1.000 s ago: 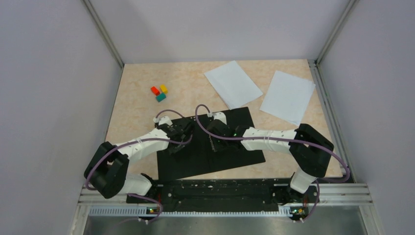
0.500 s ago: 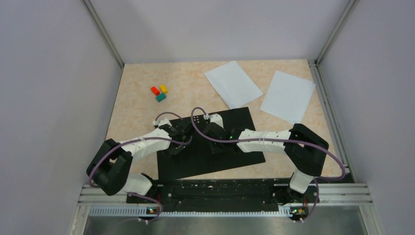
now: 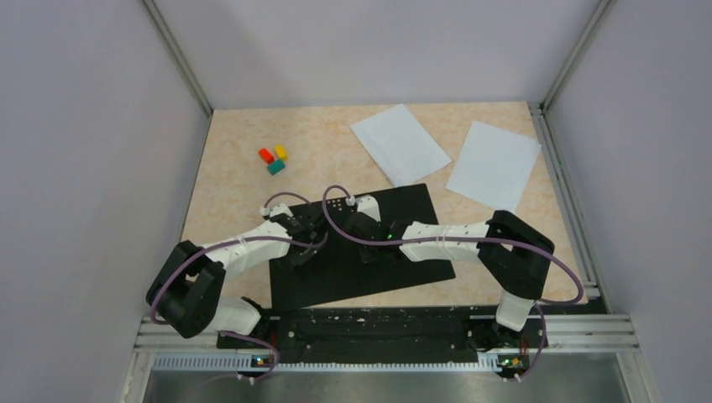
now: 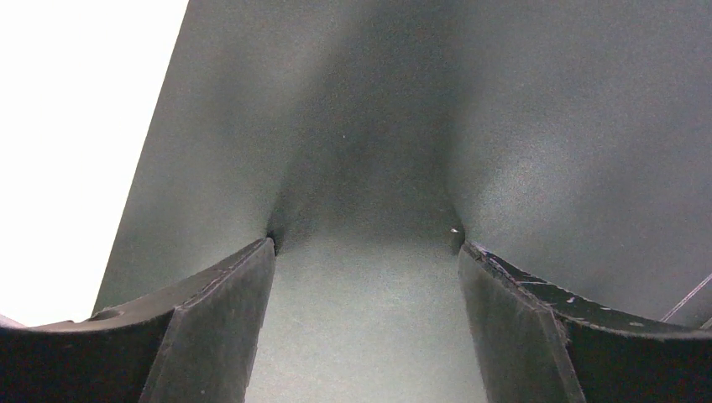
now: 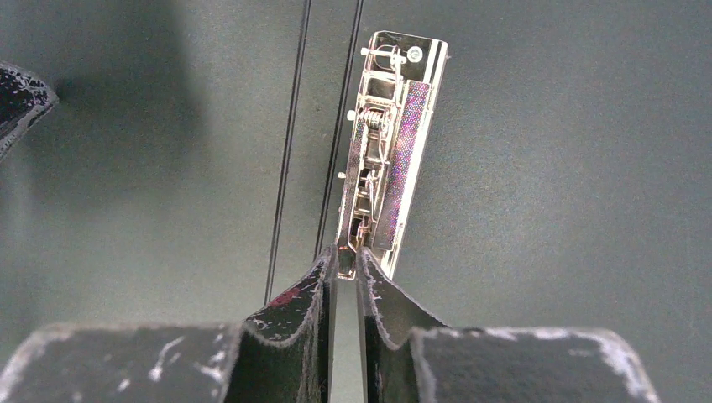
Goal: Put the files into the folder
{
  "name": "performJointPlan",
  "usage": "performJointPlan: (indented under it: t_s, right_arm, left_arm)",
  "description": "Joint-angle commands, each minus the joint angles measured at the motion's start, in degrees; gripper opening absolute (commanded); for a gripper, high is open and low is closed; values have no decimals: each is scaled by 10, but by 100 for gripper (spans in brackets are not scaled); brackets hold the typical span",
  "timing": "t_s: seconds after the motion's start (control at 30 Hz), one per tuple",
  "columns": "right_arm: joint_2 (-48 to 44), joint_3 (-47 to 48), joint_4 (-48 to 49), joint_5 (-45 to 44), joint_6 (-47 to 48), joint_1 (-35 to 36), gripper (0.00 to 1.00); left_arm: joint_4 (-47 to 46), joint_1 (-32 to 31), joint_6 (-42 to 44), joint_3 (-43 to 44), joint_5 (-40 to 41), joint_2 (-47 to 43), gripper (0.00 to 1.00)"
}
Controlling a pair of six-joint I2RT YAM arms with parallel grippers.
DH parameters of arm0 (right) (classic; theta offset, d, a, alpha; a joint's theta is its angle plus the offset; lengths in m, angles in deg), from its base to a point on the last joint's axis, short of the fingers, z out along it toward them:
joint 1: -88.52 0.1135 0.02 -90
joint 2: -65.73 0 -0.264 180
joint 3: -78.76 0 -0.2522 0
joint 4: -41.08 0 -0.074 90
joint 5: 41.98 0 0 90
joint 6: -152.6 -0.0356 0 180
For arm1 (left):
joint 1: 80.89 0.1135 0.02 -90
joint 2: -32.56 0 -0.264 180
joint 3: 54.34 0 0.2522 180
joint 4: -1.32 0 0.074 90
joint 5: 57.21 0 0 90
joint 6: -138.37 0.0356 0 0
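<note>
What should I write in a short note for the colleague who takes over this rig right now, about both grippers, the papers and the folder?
Left gripper: open, fingertips down on the black inside of the folder, on its left half.
Right gripper: jaws almost together at the near end of the metal clip; a firm grip is not clear.
Files: both white sheets lie flat on the table, beyond the folder.
Done: the folder lies open.
Left: probably lift the clip, then bring both sheets in.
</note>
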Motion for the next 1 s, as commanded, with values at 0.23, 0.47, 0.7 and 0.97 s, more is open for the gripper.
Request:
performJointPlan:
  t_s: [0.23, 0.47, 0.7, 0.97]
  right_arm:
    - [9, 11, -15, -28, -10, 21, 15]
    - [0, -6, -7, -28, -17, 24, 17]
    - [10, -11, -15, -38, -21, 24, 7]
    - [19, -38, -36, -57, -44, 23, 0]
  left_arm:
    - [-21, 34, 8, -43, -49, 15, 85]
    - [-17, 43, 10, -39, -49, 19, 85]
    - [-7, 47, 9, -30, -51, 31, 86]
    - [-2, 65, 16, -29, -56, 34, 86]
